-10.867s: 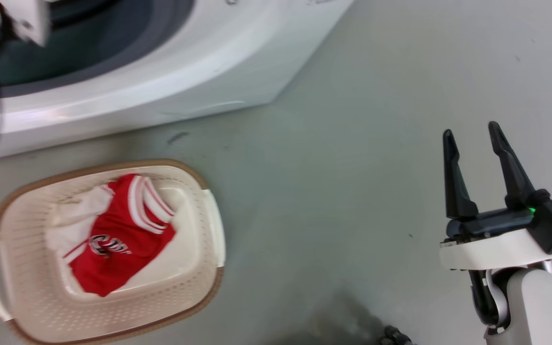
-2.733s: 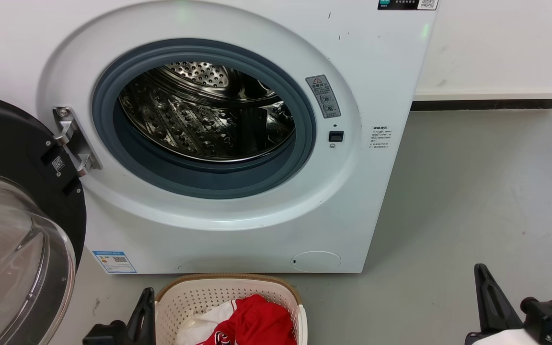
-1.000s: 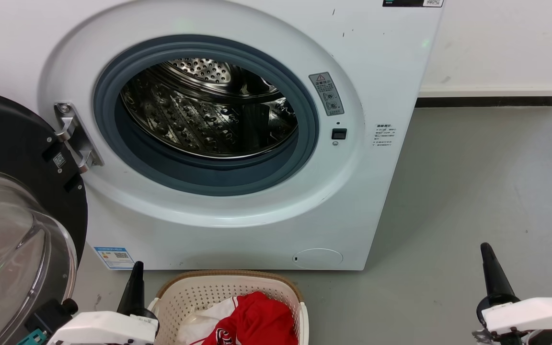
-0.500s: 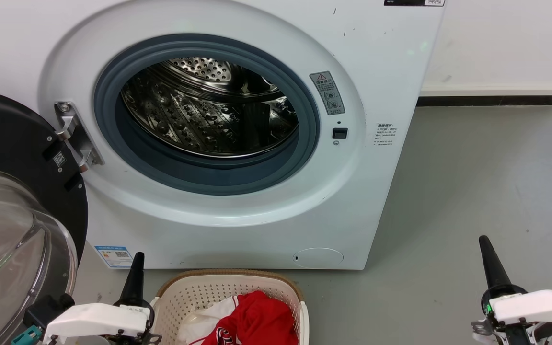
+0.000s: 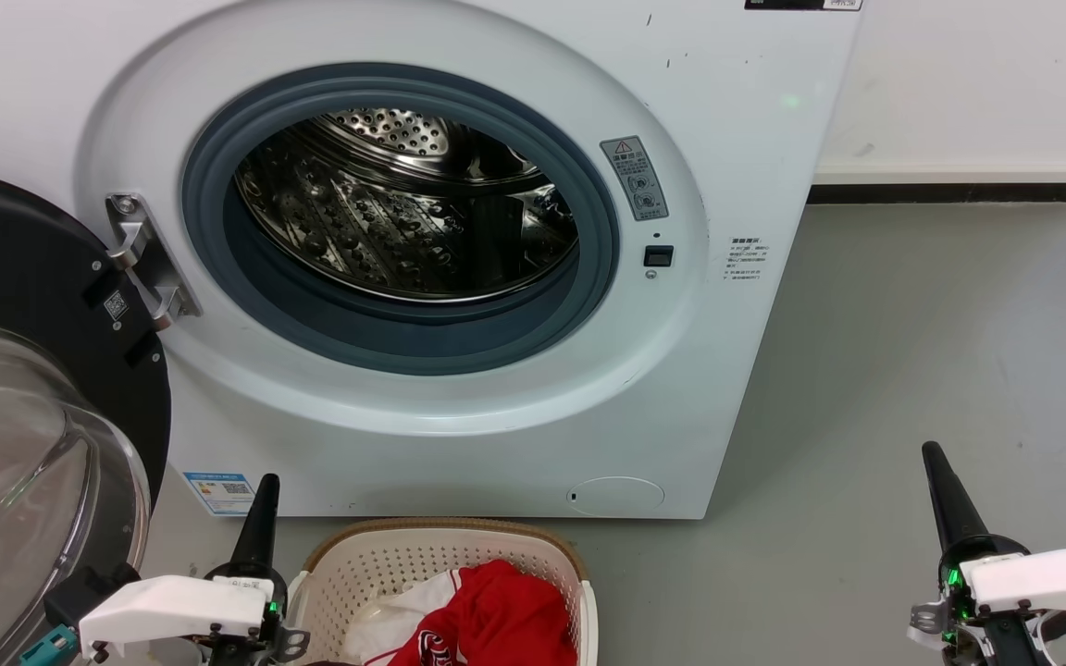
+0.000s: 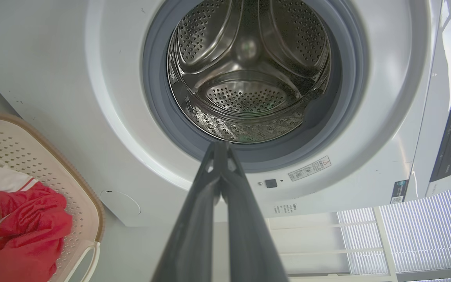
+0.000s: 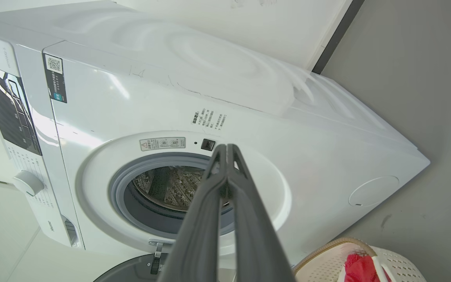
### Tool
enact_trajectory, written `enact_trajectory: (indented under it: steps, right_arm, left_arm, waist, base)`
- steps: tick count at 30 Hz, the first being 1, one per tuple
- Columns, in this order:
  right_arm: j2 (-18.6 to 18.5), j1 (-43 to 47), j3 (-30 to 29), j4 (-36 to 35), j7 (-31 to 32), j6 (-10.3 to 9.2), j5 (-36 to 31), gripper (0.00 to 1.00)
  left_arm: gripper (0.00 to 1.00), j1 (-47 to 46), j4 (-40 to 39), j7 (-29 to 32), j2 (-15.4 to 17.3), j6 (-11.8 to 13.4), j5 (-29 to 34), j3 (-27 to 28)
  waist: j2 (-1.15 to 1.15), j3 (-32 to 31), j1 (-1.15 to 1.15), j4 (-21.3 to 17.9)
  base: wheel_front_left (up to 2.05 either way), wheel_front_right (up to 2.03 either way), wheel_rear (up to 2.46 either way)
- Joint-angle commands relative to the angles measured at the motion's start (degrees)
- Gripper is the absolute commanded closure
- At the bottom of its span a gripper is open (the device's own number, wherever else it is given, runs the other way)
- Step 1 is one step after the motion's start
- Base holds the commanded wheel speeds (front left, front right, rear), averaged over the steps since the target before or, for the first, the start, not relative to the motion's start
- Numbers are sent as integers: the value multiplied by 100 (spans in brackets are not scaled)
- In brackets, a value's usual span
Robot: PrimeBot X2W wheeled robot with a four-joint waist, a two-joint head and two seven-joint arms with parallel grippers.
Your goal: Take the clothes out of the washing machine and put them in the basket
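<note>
The white washing machine (image 5: 459,435) stands open before me, and its steel drum (image 5: 403,203) (image 6: 245,90) shows only bare perforated metal. Below it, at the bottom edge, sits the cream basket (image 5: 385,564) with the red and white clothes (image 5: 487,620) (image 6: 10,227) inside. My left gripper (image 5: 260,523) is shut, low at the basket's left side, its fingers pressed together (image 6: 221,147). My right gripper (image 5: 945,495) is shut too, over the floor at the lower right, tips touching (image 7: 225,150). Neither holds anything.
The machine's black-framed glass door (image 5: 24,416) hangs open at the left, close to my left arm. Grey floor (image 5: 912,333) stretches to the right, ending at a white wall with a dark skirting (image 5: 949,192).
Over eleven seconds the view rose from the basket to the machine's porthole. In the last second both grippers shifted only slightly.
</note>
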Motion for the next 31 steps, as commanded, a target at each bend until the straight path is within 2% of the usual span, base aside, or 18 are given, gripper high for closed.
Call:
enact_trajectory:
  steps: [1,31]
  right_arm:
    - [-27,-114,-12,-12,38,-1,163,100]
    - [-33,-312,-38,92,369,-1,1618,100]
  left_arm:
    - [100,-127,-12,35,-2,-40,-148,34]
    - [100,-339,82,370,-31,-137,-1545,149]
  waist:
    - [0,2,0,1]
    - [0,36,0,25]
  base:
    - [0,0,0]
    - [0,0,0]
